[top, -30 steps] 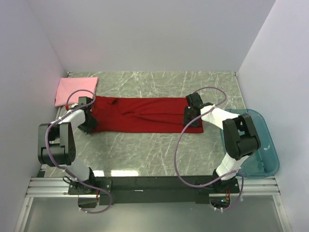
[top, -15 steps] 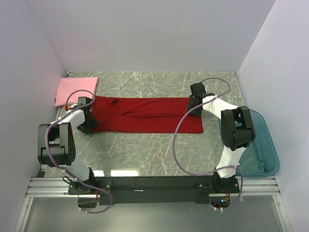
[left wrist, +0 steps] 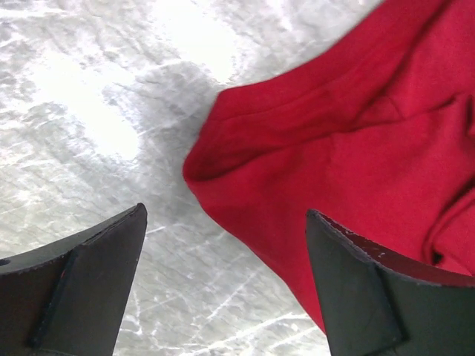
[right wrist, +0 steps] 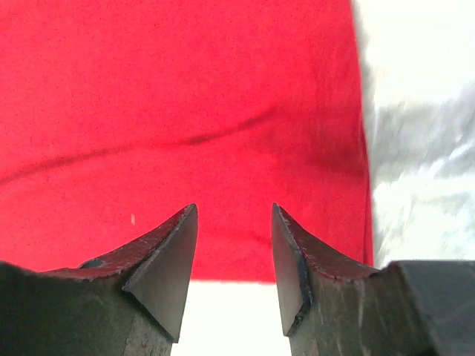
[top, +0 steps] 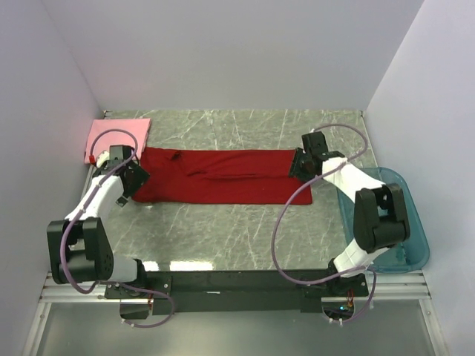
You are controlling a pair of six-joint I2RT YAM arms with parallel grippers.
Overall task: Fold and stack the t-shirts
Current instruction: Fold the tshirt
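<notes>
**Top view.** The deep red t-shirt [top: 223,176] is lying as a long folded band across the marbled table [top: 223,233], running from left to right. The light pink t-shirt [top: 117,138] is lying folded flat in the far left corner, just beside the red band's left end. I am holding my left pincer [top: 128,176] over that left end and my right pincer [top: 300,165] over the right end. The teal bin [top: 408,248] is sitting at the table's right edge, beside my right arm.

**Left wrist view.** My left pincer [left wrist: 223,222] is standing spread wide. Its two dark fingers [left wrist: 82,282] are gripping nothing, and a rounded, folded edge of the red t-shirt [left wrist: 356,163] is lying on the table [left wrist: 89,111] below the gap.

**Right wrist view.** My right pincer [right wrist: 234,211] is standing with its fingers [right wrist: 163,259] apart, nothing pinched between them. The red t-shirt [right wrist: 185,96] is lying flat beneath, its edge meeting bare table [right wrist: 415,111] on the right.
</notes>
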